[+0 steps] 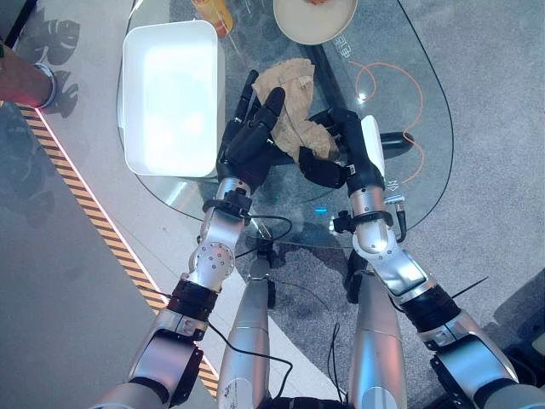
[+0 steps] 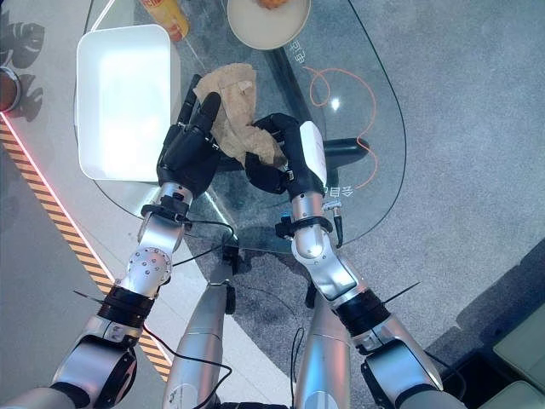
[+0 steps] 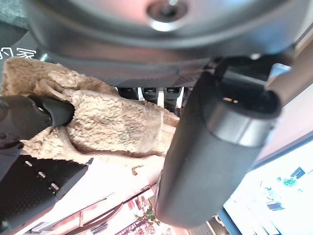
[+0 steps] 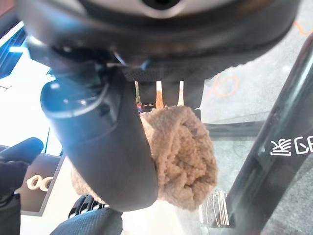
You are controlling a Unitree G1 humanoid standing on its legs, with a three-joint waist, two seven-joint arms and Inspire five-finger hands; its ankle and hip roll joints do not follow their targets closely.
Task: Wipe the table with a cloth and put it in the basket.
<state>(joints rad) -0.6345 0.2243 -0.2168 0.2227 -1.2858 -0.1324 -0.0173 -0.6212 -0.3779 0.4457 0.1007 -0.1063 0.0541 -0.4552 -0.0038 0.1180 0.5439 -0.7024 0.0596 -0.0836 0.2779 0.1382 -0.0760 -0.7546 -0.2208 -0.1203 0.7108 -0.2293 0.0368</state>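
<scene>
while the beige fleecy cloth (image 1: pixel 294 106) is held crumpled in the air above the glass table (image 1: pixel 400 128), both hands are on it. right hand (image 1: pixel 341 153) has its fingers and thumb curled round the near end of the cloth, a bunched lump of it pinched in the grip, clear in the right wrist view where the cloth (image 4: pixel 183 156) bulges out past the thumb. left hand (image 1: pixel 251 132) sits at the side of the cloth that faces the basket, fingers fairly straight and reaching along the cloth edge, not wrapped round it; left wrist view shows the cloth (image 3: pixel 107 120) spread just past that hand's thumb with the other hand's dark fingertip pressing into it. far part of the cloth is held up above the glass by the left hand's fingers. white rectangular basket (image 1: pixel 170 94) stands on the table just beside the left hand, on the side away from the right hand, close to the cloth but not touching it as far as i can tell. beyond the cloth at the far table edge: a round beige plate (image 1: pixel 315 21) with something orange on it, and an orange-yellow container (image 1: pixel 213 13) near the basket's far corner. thin orange looped line (image 1: pixel 387 81) shows on or through the glass, on the side of the cloth away from the basket.
</scene>
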